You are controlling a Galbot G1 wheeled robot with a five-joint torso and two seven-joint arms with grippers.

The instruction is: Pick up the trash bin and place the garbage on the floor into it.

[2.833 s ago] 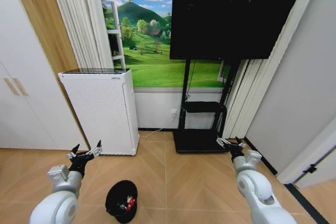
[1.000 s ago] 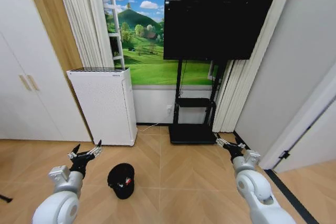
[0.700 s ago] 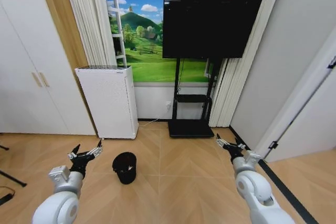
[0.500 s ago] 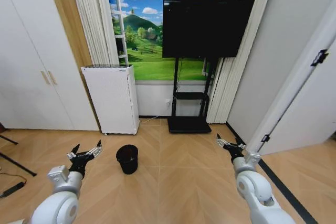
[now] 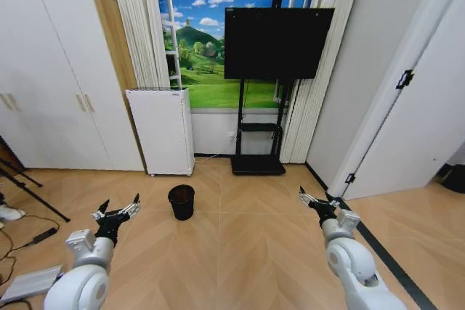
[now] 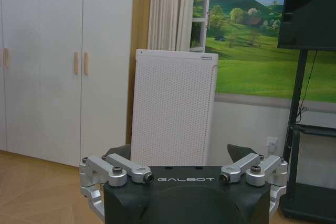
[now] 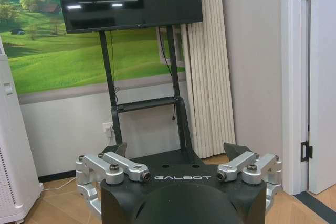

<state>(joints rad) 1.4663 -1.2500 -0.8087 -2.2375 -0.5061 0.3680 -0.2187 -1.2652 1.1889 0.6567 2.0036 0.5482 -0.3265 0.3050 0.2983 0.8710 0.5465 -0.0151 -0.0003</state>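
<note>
The trash bin point(image 5: 182, 202), small, black and round, stands upright on the wooden floor some way ahead, in front of the white appliance. From here its inside does not show, and the garbage is hidden. My left gripper point(image 5: 116, 212) hangs low at the left, open and empty, well short of the bin. The left wrist view has the left gripper point(image 6: 178, 150) spread wide, facing the appliance. My right gripper point(image 5: 314, 200) is held low at the right, open and empty. From its wrist, the right gripper point(image 7: 176, 149) faces the TV stand.
A white perforated appliance point(image 5: 166, 132) stands against the far wall beside a black TV point(image 5: 276, 34) on a stand point(image 5: 258, 167). White wardrobe doors line the left. Tripod legs and cables point(image 5: 25, 190) lie at the far left. A white door point(image 5: 407, 121) is on the right.
The whole picture has shifted and widened: the camera has backed away, so the bin and appliance look smaller and farther. Both arms hold the same pose, grippers open.
</note>
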